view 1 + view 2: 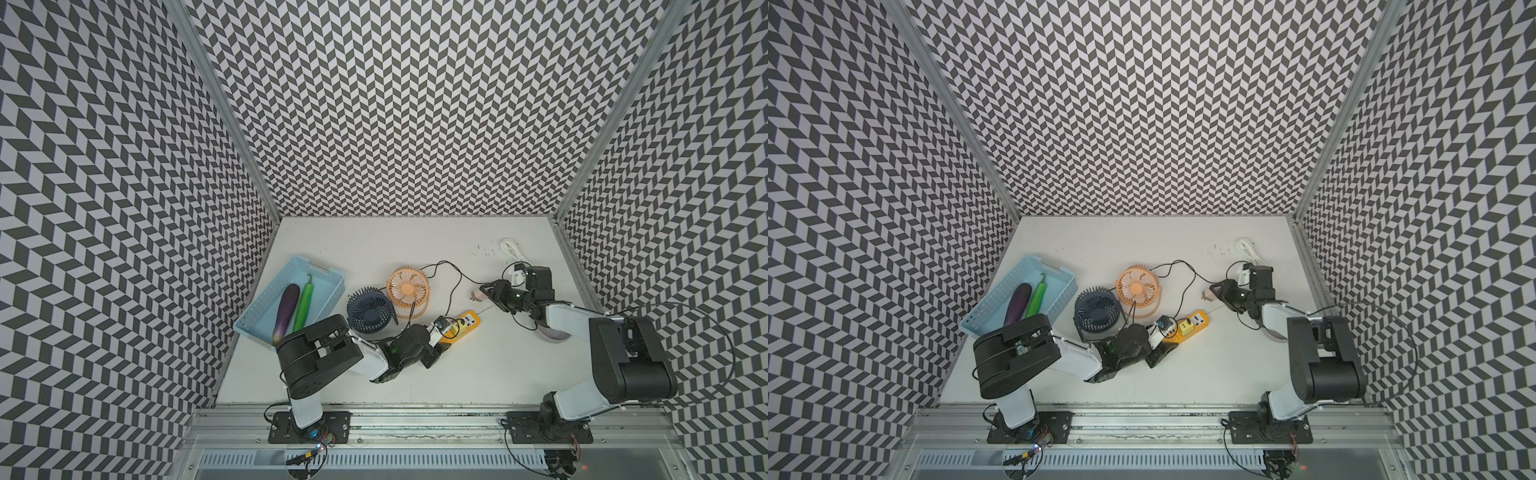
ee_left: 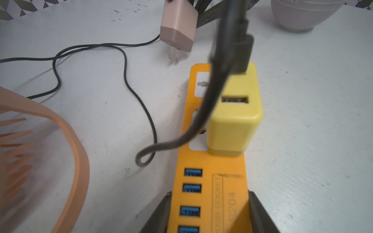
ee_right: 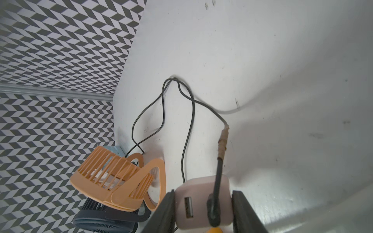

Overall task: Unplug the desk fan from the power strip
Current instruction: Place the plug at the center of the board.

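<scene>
White table (image 1: 478,374) under me, scuffed and speckled. Over on my left the light blue basket (image 1: 249,328) sits hard by the wall. Just beside it is the navy fan (image 1: 370,311), with the orange fan (image 1: 407,286) right behind. The power strip (image 1: 467,322) lies flat near the middle. Black cables (image 1: 451,266) loop across the top beyond it. A white cord (image 1: 510,248) is bundled at the far right, and a grey bowl (image 2: 298,16) sits by my right arm.

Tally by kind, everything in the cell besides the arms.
Fans: 2, orange fan, navy fan
Adapters: 2, pink adapter, yellow adapter
Power strip: 1
Basket: 1
Vegetables: 2, eggplant, green pepper
Bowl: 1
Total: 9
</scene>
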Available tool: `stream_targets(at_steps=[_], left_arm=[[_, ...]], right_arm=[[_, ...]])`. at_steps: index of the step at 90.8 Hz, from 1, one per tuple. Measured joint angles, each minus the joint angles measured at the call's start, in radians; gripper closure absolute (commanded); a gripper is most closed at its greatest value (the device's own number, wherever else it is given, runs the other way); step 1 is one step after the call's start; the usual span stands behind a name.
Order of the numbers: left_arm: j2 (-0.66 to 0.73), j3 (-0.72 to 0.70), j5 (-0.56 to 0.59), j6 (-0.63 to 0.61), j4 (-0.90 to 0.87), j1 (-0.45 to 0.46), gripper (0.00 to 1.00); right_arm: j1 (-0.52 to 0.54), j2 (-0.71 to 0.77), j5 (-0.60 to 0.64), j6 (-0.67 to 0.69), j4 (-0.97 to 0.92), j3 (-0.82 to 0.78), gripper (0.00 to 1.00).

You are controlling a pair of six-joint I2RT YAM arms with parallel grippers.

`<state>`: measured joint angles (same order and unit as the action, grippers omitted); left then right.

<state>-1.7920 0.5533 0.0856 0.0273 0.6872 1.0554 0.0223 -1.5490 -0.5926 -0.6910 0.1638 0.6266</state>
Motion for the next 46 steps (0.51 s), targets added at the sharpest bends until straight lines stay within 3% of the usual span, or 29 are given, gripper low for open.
stream_targets(at_steps=[32, 46], left_arm=[[0.0, 0.001, 0.002, 0.002, -0.001, 0.005, 0.74], [0.0, 0.001, 0.002, 0.003, -0.001, 0.005, 0.75]], right_arm=[[-0.032, 0.001, -0.047, -0.066, 0.05, -0.015, 0.28], [-0.04, 0.023, -0.052, -0.07, 0.047, -0.021, 0.27]])
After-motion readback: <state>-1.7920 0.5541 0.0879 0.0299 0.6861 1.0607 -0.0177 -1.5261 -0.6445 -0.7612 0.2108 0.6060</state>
